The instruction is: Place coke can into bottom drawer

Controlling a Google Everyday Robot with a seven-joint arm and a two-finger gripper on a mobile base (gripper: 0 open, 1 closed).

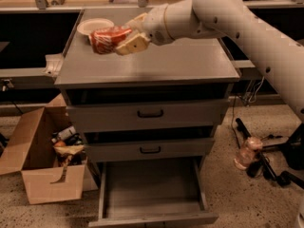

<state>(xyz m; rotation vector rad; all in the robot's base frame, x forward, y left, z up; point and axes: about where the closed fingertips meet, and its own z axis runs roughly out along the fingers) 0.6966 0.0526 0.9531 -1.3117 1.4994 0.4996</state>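
Over the grey cabinet's surface (166, 63), our claw (122, 36) pinches the can (105, 38), which lies sideways near the bowl (95, 25). Below, we see the bottom drawer (152, 190) pulled out, well apart from the can.

Warm, rather dim light comes from above. The flat grey metal cabinet top (156, 63) glows softly. Over its left side, the cream two-finger gripper (123, 36) pinching the red coke can (107, 38) looks blurry. Dark shadows sit above the drawers.
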